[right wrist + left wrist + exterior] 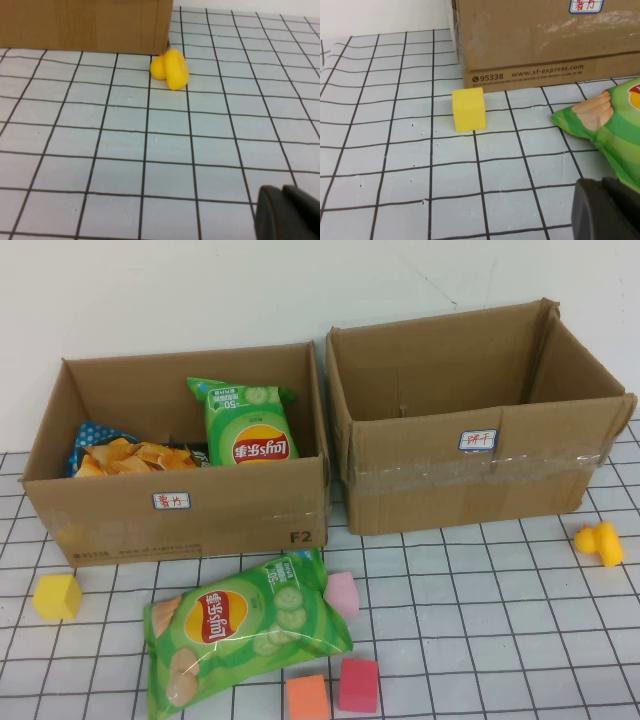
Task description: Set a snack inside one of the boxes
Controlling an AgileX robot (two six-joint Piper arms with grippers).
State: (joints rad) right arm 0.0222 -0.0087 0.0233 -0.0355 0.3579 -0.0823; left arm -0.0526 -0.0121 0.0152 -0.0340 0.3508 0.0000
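Observation:
A green chip bag [245,635] lies flat on the gridded table in front of the left box [175,505]; its corner also shows in the left wrist view [610,130]. The left box holds another green chip bag [248,425], upright, and a blue bag with orange chips [130,455]. The right box [480,475] looks empty. Neither gripper shows in the high view. My left gripper [605,210] is shut and empty, well above the table, short of the bag. My right gripper [287,212] is shut and empty over bare table, well short of the duck.
A yellow cube [57,597] sits left of the bag, near the left box's front [469,110]. A pink block [342,592], a red block [358,685] and an orange block [308,697] lie by the bag. A yellow duck [600,543] sits by the right box's corner [170,68].

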